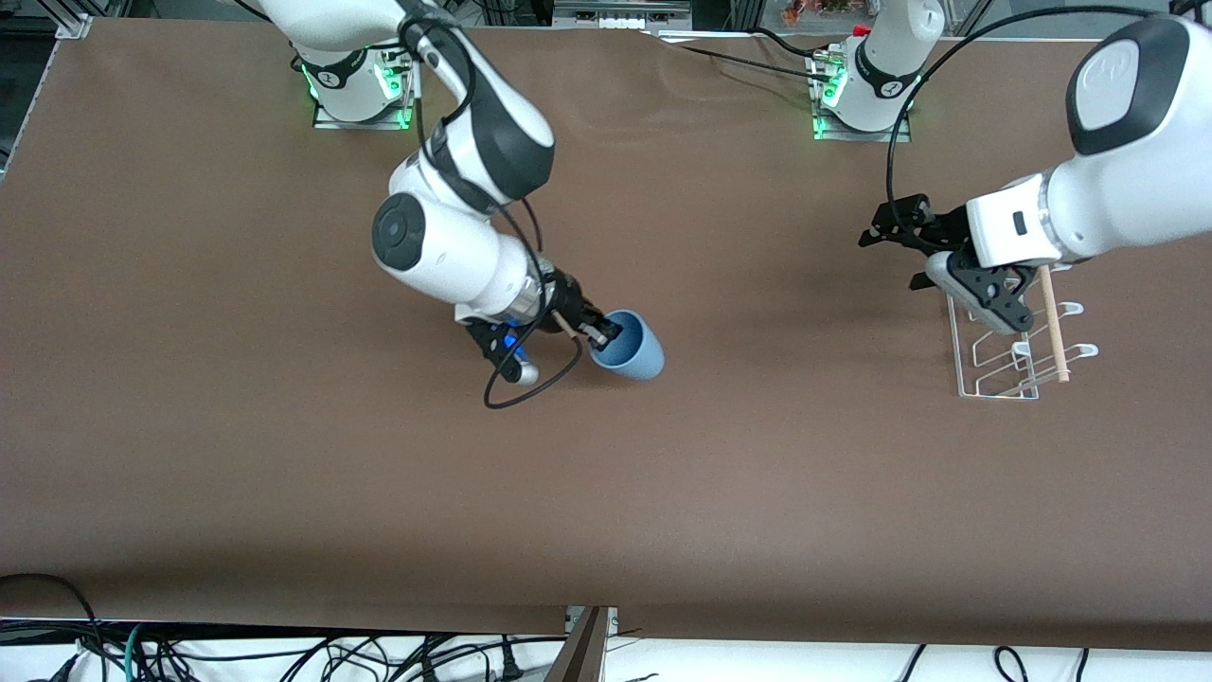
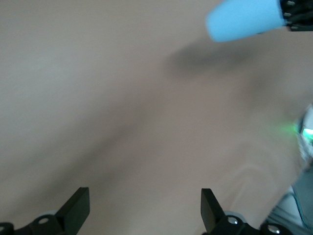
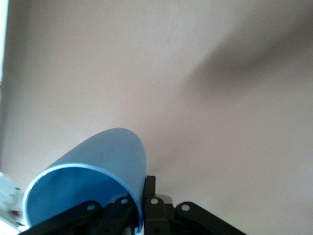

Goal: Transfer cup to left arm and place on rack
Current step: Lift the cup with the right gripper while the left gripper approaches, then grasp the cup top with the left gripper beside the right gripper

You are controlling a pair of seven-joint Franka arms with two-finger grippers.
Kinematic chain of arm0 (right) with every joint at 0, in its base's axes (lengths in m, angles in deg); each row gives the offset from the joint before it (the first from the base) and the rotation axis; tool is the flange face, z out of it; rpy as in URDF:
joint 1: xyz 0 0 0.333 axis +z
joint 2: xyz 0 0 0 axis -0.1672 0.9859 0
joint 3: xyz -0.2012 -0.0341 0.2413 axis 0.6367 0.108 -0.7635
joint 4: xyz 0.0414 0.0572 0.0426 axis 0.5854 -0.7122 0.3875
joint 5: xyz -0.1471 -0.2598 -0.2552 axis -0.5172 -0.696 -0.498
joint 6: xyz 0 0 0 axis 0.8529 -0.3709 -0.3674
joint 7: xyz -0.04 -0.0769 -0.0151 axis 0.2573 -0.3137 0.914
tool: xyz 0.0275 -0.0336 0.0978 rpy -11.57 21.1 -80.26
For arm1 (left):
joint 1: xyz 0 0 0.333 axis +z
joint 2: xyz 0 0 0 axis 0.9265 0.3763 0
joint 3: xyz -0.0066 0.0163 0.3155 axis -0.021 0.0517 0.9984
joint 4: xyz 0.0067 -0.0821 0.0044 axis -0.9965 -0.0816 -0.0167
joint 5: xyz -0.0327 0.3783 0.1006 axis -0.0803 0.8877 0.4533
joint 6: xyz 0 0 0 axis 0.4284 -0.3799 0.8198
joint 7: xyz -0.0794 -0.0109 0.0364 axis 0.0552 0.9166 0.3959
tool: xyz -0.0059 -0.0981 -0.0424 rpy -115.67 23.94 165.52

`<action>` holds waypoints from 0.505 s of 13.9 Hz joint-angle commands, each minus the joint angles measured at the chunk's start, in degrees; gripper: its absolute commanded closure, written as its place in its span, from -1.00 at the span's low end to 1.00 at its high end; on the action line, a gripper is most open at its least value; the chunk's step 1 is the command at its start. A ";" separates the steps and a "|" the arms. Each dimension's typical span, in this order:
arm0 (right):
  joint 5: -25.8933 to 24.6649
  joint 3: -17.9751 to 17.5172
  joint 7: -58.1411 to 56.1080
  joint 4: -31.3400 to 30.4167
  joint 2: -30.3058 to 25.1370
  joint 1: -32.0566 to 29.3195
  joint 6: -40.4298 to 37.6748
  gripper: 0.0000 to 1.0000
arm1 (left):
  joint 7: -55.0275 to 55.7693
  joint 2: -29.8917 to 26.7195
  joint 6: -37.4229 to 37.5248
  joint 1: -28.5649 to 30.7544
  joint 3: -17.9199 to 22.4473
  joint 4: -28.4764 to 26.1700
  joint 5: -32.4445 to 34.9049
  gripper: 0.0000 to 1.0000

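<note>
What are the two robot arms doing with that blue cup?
The right arm's end effector has pinched the rim of the light-blue cup, holding it tipped on its side over the brown table. The left arm's end effector waits open above the table beside the white wire rack, ready for a handover.

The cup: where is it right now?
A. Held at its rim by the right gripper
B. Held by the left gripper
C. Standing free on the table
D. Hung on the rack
A: the right gripper pinches the rim of the cup, while the open left gripper holds nothing near the rack.
</note>
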 commanded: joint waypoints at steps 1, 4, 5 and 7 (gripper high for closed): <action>1.31 -1.61 9.03 2.88 1.18 0.88 3.83 1.00 | -13.25 2.82 -1.95 0.17 -0.10 0.72 -5.46 -1.00; 3.16 -4.16 16.35 3.41 1.97 0.97 11.83 1.00 | -28.27 5.28 -4.51 -0.27 -0.19 0.72 -13.00 -1.00; 3.94 -4.43 18.19 3.76 2.41 0.88 12.63 1.00 | -33.98 6.16 -5.64 -0.27 -0.19 0.72 -15.03 -1.00; 4.56 -4.52 23.89 6.56 3.20 0.88 12.29 1.00 | -43.93 7.21 -7.67 -0.62 -0.19 0.72 -19.51 -1.00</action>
